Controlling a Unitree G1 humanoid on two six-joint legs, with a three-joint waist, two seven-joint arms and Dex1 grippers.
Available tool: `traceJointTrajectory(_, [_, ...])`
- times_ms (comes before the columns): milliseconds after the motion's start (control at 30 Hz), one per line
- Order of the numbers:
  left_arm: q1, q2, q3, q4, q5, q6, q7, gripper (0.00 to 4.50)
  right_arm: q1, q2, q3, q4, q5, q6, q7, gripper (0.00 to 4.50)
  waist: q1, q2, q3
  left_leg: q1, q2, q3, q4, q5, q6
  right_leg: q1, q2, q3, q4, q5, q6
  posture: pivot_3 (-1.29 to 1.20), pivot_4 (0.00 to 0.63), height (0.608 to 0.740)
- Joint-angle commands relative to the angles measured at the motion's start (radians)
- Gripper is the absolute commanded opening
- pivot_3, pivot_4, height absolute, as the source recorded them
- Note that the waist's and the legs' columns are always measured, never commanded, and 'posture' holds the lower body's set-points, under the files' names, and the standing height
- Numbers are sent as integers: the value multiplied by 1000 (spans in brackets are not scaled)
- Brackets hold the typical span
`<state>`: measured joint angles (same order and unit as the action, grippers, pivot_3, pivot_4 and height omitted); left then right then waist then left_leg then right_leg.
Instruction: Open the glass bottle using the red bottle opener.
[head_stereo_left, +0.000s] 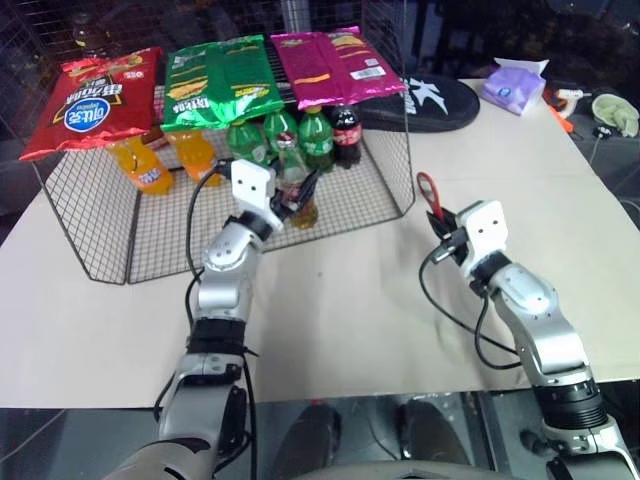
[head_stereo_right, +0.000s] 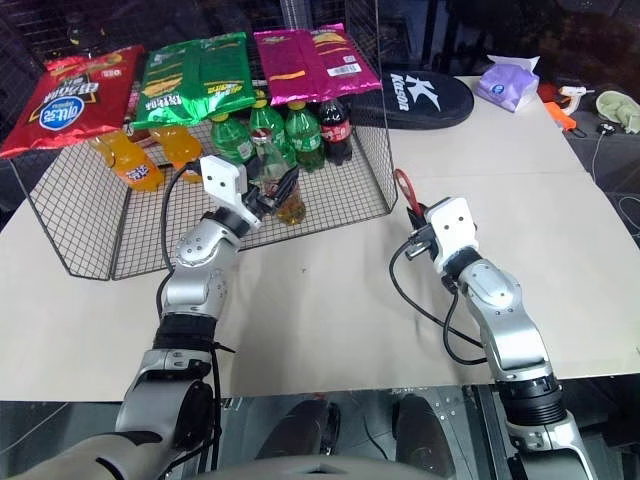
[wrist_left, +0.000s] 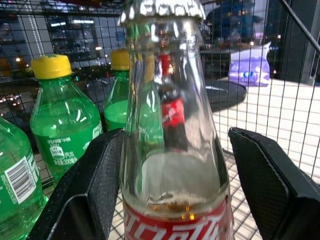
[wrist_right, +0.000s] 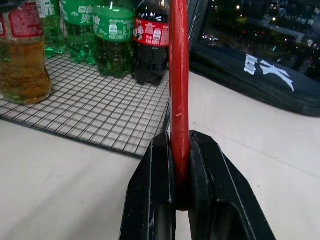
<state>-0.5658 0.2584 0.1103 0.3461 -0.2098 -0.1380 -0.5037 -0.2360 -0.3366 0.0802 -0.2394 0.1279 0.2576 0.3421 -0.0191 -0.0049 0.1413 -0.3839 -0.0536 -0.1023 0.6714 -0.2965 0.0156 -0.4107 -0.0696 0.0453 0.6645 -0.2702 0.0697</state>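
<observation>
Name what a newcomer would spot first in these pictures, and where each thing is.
The three bright snack bags, red, green and pink, lying across the top of the wire rack. Under them, the left gripper has its open fingers on either side of the glass bottle, among green and orange bottles. To the right, over the table, the right gripper pinches the red bottle opener upright.

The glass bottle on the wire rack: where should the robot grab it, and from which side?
Probably around the body just below the neck, from the open front of the wire rack. The glass bottle stands upright there, green bottles crowd behind it, and the cap must stay free for the red bottle opener. The left gripper already has open fingers on either side.
</observation>
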Motion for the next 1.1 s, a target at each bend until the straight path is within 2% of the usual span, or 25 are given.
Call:
traceJointTrajectory(33, [-24, 1, 5, 7, -12, -27, -13, 3391, -2, 7, -7, -51, -4, -23, 5, 0, 0, 0, 0, 0, 0, 0, 0, 0, 0, 0, 0, 0, 0, 0, 0, 0, 150, 740])
traceJointTrajectory(67, [-26, -1, 6, 12, -18, -27, -18, 3391, -3, 10, -6, -49, -4, -25, 7, 0, 0, 0, 0, 0, 0, 0, 0, 0, 0, 0, 0, 0, 0, 0, 0, 0, 150, 740])
traceJointTrajectory(200, [-39, -3, 11, 31, -21, -34, -11, 2319, -9, 17, -5, -43, -8, -29, 9, 0, 1, 0, 0, 0, 0, 0, 0, 0, 0, 0, 0, 0, 0, 0, 0, 0, 150, 740])
traceJointTrajectory(567, [-20, 4, 14, 32, -25, -37, -21, 2326, -21, 24, -8, -27, -11, -36, 19, 0, -1, 0, 0, 0, 0, 0, 0, 0, 0, 0, 0, 0, 0, 0, 0, 0, 150, 740])
traceJointTrajectory(833, [0, 11, 7, -127, -73, 23, -42, 2326, -24, 32, -4, -19, -14, -44, 30, 0, -3, 0, 0, -1, 0, 0, 0, 0, 0, -1, 0, 0, 0, 0, 0, 0, 150, 740])
traceJointTrajectory(1100, [108, 39, -23, -346, -93, 140, -73, 2326, -18, 35, -8, -25, -16, -52, 27, 0, -21, 0, 0, -1, 0, 0, 0, 0, 0, -1, 0, 0, 0, 0, 0, 0, 150, 740])
